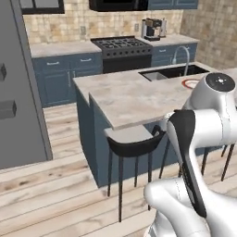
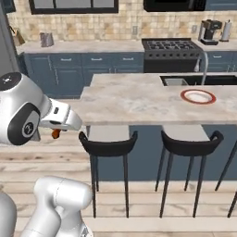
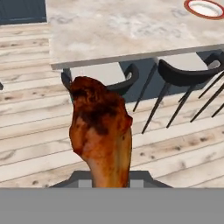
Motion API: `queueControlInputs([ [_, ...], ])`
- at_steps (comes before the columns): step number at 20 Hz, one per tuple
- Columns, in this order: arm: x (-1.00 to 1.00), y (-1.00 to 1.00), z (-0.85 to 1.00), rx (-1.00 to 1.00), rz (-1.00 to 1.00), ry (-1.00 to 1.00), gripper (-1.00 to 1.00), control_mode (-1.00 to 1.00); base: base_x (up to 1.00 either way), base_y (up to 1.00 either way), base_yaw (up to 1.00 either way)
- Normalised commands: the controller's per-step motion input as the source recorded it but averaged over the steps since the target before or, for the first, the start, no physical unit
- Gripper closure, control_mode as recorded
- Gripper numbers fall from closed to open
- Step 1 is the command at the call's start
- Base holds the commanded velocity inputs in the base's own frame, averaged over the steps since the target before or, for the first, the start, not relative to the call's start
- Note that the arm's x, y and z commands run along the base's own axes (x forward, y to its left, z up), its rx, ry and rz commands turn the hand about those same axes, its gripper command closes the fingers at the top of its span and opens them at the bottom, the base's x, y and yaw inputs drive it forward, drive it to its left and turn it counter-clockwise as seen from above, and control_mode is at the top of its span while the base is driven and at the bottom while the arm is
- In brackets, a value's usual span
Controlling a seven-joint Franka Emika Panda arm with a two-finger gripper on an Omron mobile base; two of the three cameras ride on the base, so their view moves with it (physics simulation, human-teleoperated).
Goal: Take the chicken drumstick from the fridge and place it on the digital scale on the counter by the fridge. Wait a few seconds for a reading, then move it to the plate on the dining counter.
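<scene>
The orange-brown chicken drumstick (image 3: 100,135) is held upright, close in the hand view, meaty end up, with the fingertips showing on both sides of it. In the right base view my gripper (image 2: 55,129) is shut on the chicken drumstick (image 2: 56,134), above the wood floor and left of the dining counter (image 2: 134,99). The plate (image 2: 198,96), white with a red-orange rim, lies far to the right on that top, near the sink; it also shows as the plate (image 1: 190,84) and the plate (image 3: 204,8). The grey fridge (image 1: 18,92) stands at the left. The counter (image 1: 55,47) runs along the backsplash. The digital scale is out of view.
Black stools (image 2: 109,143) (image 2: 190,143) stand along the island's near side, between me and the top. A sink and faucet (image 2: 202,69) sit behind the plate. A stove (image 1: 121,44) and a coffee machine (image 1: 153,28) are at the back wall.
</scene>
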Motion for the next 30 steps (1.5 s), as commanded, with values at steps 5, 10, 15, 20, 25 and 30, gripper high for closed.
queueControlInputs([
  [5,0.0,0.0,0.0,0.0,0.0,0.0,1.0,1.0,0.0,-1.0,-0.24],
  [10,0.0,0.0,0.0,0.0,0.0,0.0,1.0,1.0,0.01,-1.0,-0.15],
  [15,0.0,0.0,0.0,0.0,0.0,0.0,1.0,1.0,0.08,-1.0,-0.07],
  [20,0.0,0.0,0.0,0.0,0.0,0.0,1.0,1.0,0.21,-1.0,0.0],
  [25,0.0,0.0,0.0,0.0,0.0,0.0,1.0,1.0,0.27,-1.0,0.0],
  [30,0.0,0.0,0.0,0.0,0.0,0.0,1.0,1.0,0.29,-1.0,0.0],
])
